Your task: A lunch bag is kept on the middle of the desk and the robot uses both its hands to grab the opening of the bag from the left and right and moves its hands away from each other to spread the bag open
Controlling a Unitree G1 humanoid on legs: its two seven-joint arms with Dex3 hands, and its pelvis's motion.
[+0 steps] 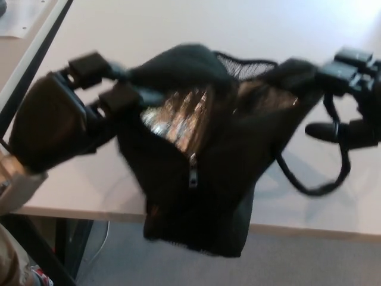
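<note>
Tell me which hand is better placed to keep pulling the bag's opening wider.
Left, probably. The left hand has its fingers at the rim of the lunch bag, beside the silver lining. The right hand is blurred at the far corner; its grip is unclear.

An office or lab-like workroom, seen from above. A plain, pale desk (178, 36) with a smooth top fills most of the view, standing on dark metal legs (62, 241). Below its front edge lies grey floor (309, 262), like office carpet or vinyl. A sheet of paper (21, 18) sits on a neighbouring surface at the upper left.
</note>
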